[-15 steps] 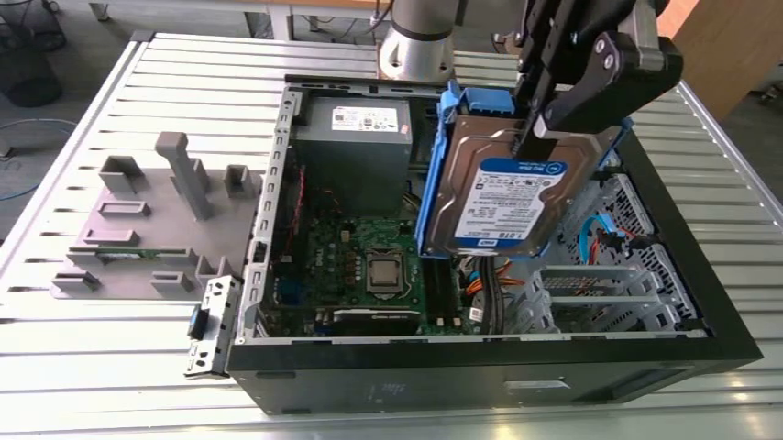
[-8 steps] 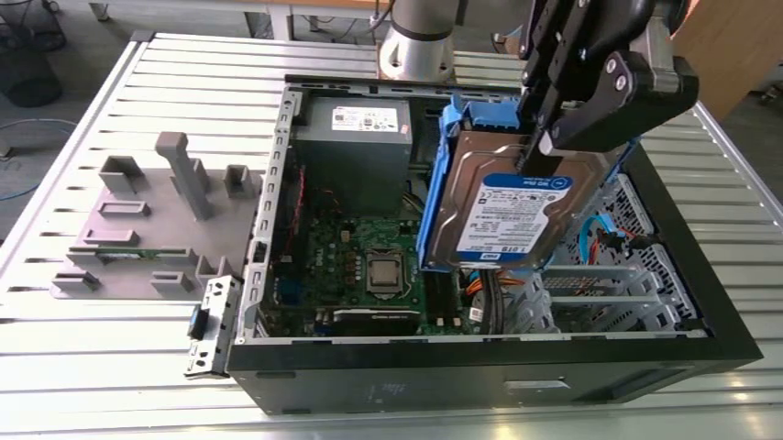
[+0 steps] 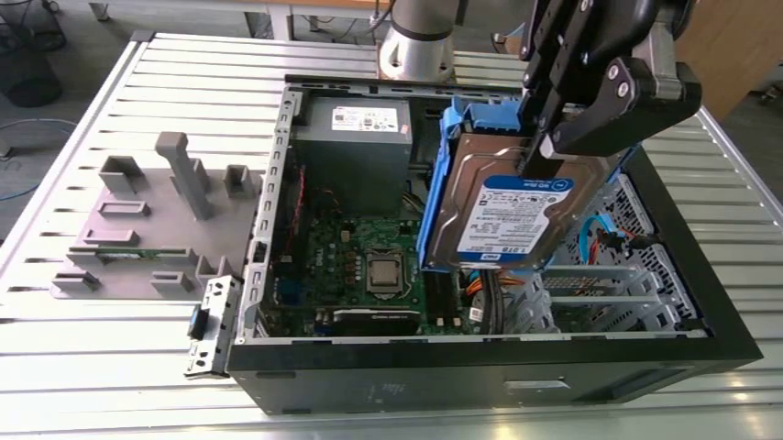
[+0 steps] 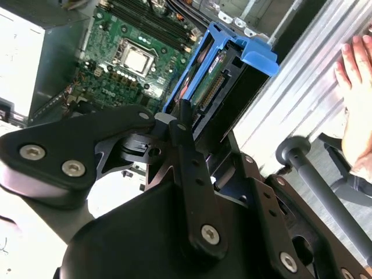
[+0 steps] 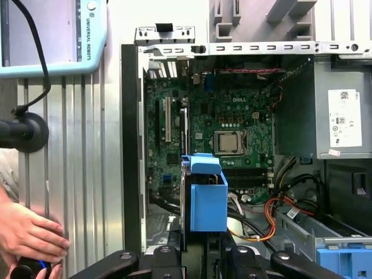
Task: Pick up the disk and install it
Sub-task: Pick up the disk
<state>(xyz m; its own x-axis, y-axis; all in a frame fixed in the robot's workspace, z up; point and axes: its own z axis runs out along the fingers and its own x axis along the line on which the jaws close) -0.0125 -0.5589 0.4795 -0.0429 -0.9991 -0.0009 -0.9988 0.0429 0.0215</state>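
The disk (image 3: pixel 514 215), a silver-grey drive with a white-and-blue label in a blue carrier frame, hangs tilted on edge above the open computer case (image 3: pixel 490 371). My gripper (image 3: pixel 540 158) is shut on its upper edge, coming down from the exterior view's upper right. In the second wrist view the disk (image 4: pixel 212 78) sticks out beyond the black fingers (image 4: pixel 185 131), over the motherboard. The first wrist view has the blue carrier of the disk (image 5: pixel 207 200) end-on, just past my gripper (image 5: pixel 200 251).
Inside the case lie a green motherboard (image 3: pixel 367 257), a grey power-supply box (image 3: pixel 352 137) and a metal drive cage with cables (image 3: pixel 612 275). A grey fixture plate (image 3: pixel 147 215) sits on the slatted table. A person's hand (image 5: pixel 26 232) rests beside the case, near a pendant (image 5: pixel 52 35).
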